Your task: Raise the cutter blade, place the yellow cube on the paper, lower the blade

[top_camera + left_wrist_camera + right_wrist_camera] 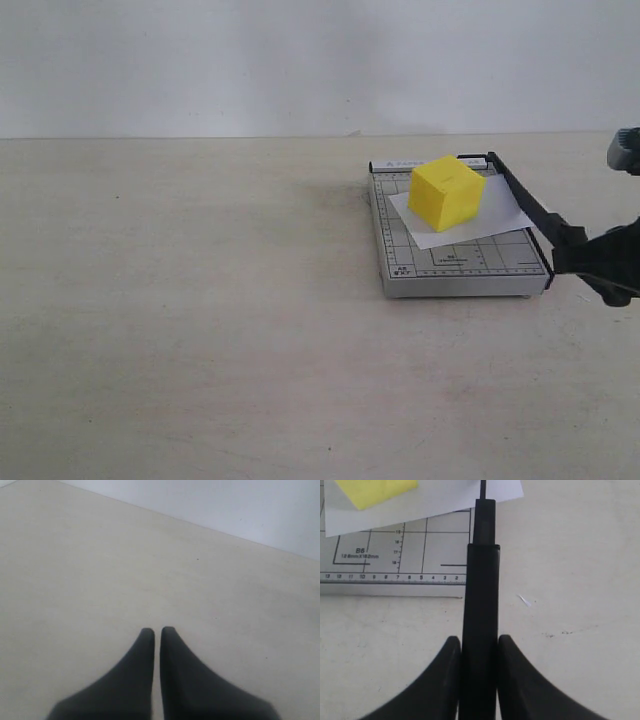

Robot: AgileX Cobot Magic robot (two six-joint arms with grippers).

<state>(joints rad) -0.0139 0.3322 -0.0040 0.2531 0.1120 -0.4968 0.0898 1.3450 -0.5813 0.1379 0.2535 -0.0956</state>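
While pinching cutter blade in right gripper, 4 o'clock of yellow cube, must lower slowly; left gripper pressed together

We see a pale beige worktop, matte and faintly speckled. A grey gridded trimmer rests directly on it, toward the right. Just off the trimmer's corner lies a tiny white fleck, perhaps a paper scrap.
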